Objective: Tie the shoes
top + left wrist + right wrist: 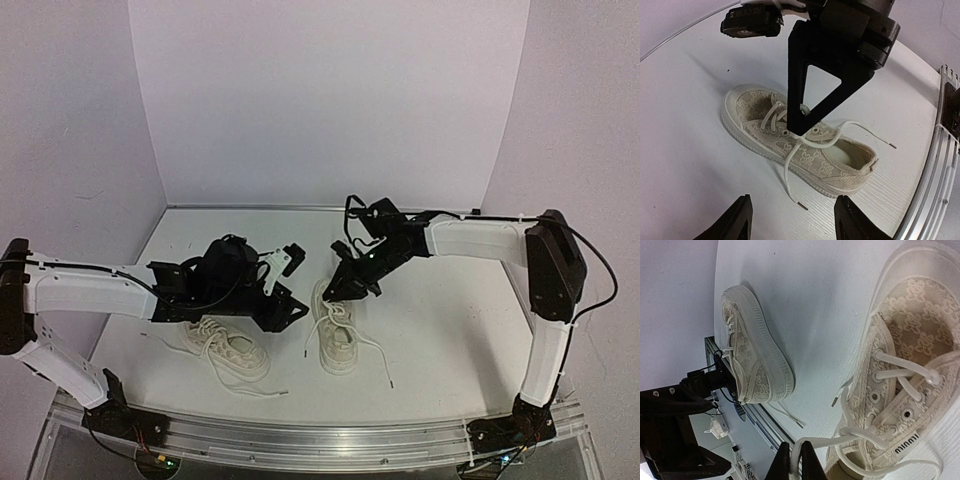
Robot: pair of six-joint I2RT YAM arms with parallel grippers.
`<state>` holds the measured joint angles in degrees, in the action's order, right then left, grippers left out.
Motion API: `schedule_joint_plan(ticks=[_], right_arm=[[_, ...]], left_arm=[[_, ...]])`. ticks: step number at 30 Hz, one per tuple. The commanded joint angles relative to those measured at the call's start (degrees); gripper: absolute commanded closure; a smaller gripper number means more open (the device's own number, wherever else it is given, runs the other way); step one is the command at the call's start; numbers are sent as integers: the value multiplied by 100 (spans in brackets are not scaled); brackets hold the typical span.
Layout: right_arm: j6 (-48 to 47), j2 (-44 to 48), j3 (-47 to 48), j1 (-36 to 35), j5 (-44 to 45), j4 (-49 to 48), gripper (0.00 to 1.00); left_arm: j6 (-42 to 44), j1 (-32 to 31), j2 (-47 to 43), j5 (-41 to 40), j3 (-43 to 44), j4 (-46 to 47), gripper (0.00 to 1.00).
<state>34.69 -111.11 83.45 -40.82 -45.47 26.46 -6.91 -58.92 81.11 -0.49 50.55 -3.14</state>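
Two cream-white canvas sneakers lie on the table with loose laces. The left shoe is by my left arm. The right shoe also shows in the left wrist view and the right wrist view. My right gripper hovers over the right shoe's lacing, shut on one of its white laces, which runs slack from the eyelets into the gripper. My left gripper is open and empty, just left of that shoe. Another lace end lies between its fingers.
The left shoe shows on its side in the right wrist view, near the metal rail at the table's front edge. White walls enclose the back and sides. Lace ends trail over the table around both shoes.
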Motion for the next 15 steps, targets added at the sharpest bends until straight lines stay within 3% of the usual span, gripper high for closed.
schedule_joint_plan(ticks=[1, 10, 15], right_arm=[[116, -293, 345, -175, -23, -71, 88], [163, -584, 585, -338, -117, -62, 82], [210, -336, 715, -337, -145, 19, 68]], left_arm=[[-477, 53, -303, -255, -209, 397, 42], [-537, 266, 109, 459, -222, 939, 37], [-553, 387, 505, 982, -9, 1139, 32]])
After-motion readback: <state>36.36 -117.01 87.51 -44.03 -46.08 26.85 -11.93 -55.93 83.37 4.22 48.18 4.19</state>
